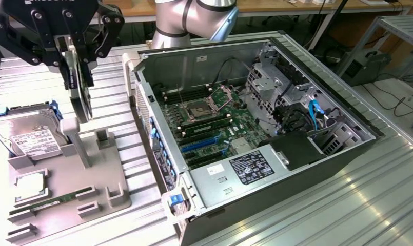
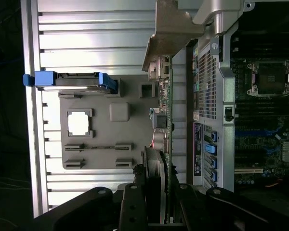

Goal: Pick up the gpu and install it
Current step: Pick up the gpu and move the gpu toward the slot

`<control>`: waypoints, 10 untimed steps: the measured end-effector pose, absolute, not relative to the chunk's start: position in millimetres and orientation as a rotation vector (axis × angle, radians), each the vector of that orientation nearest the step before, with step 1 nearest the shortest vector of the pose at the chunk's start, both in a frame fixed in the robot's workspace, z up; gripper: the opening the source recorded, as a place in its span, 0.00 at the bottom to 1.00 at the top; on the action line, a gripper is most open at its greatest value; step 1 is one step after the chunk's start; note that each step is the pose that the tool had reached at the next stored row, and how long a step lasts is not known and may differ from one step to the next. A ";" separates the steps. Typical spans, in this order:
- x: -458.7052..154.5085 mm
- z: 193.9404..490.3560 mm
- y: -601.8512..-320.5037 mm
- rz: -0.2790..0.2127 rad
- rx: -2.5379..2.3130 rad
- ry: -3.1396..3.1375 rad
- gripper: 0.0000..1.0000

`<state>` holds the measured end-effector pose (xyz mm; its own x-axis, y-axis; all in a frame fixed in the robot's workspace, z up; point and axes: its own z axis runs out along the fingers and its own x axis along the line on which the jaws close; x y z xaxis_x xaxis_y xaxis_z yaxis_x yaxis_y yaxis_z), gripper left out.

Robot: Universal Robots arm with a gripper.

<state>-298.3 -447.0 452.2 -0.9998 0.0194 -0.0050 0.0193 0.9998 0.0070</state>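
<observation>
Above the grey tray point(image 1: 117, 192) your gripper point(image 1: 77, 72) clamps the gpu point(image 1: 81, 102) upright; pickup looks done, seating it in the case point(image 1: 185, 64) remains

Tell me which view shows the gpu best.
Wrist view: the gpu runs lengthwise from the jaws, showing its green board edge, components and pale end bracket. Exterior view shows the gpu edge-on, a dark thin slab held in the jaws above the grey tray.
</observation>
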 end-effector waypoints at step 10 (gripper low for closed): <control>-290.5 452.1 -447.0 0.011 0.030 3.136 0.27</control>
